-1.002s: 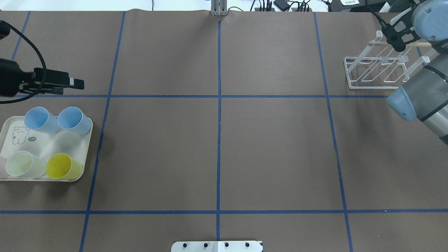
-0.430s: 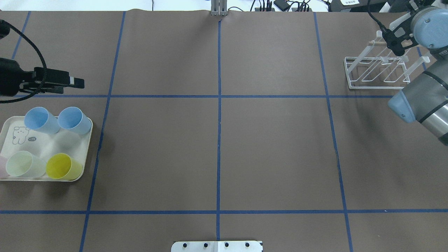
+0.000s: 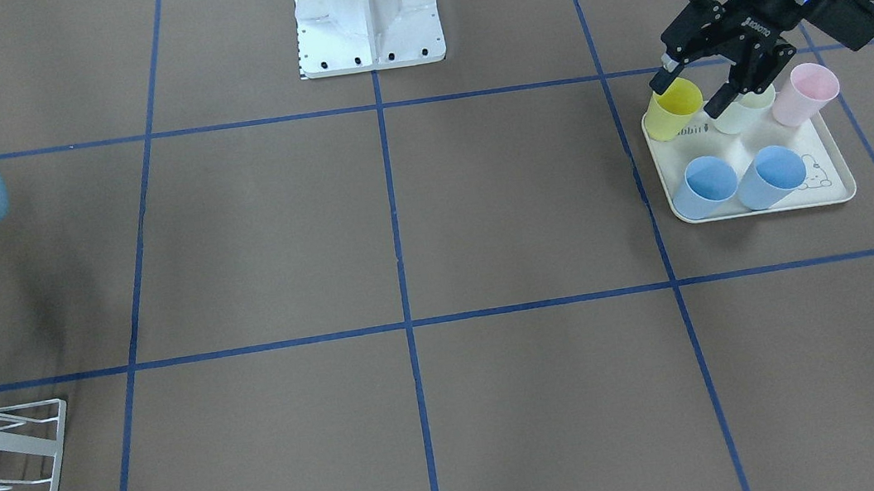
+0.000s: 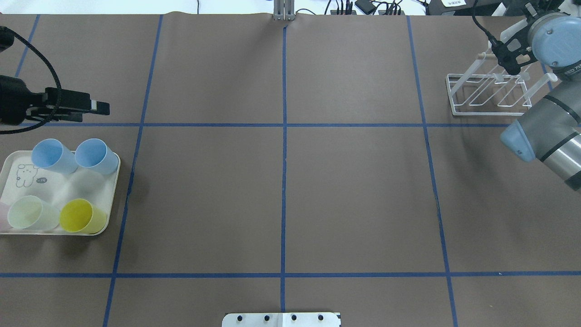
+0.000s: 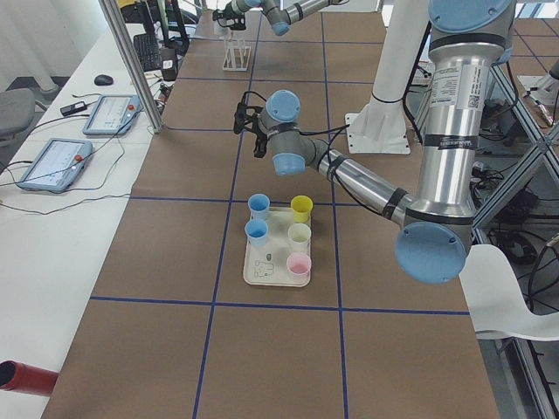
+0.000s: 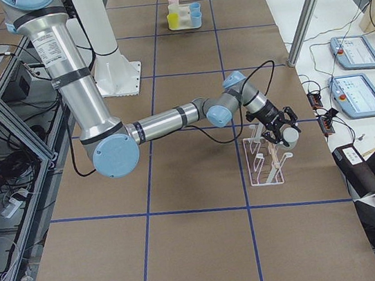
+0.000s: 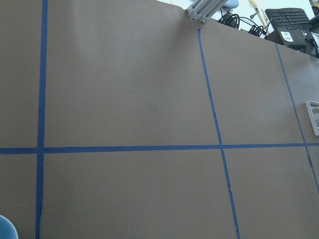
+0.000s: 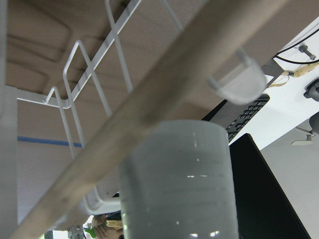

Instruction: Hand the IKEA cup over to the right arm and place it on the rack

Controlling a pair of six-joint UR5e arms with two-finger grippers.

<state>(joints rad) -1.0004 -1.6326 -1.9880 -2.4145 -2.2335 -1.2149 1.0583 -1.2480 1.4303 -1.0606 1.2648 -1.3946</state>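
Observation:
Several IKEA cups stand on the cream rabbit tray [image 4: 113,181]: two blue [image 4: 93,154], a pale green [image 3: 746,111], a yellow [image 3: 675,109] and a pink [image 3: 802,92]. My left gripper [image 3: 690,96] is open and empty, held above the table by the tray; overhead it [image 4: 102,107] lies past the tray's far edge. My right gripper [image 4: 510,61] is at the white wire rack [image 4: 481,97], by its wooden dowel [image 8: 149,89]. A pale translucent cylinder [image 8: 174,184] fills the right wrist view; I cannot tell whether it is a prong or a held cup.
The brown table cover carries a blue tape grid [image 4: 283,125]. The robot's white base [image 3: 367,12] stands at the near middle edge. My right arm's wrist [image 4: 540,136] hangs over the table beside the rack. Cables and tablets [image 6: 346,52] lie beyond the table's far edge.
My right arm's wrist has shifted slightly over the rack and now covers the dowel overhead. My left arm and the cups have not moved.

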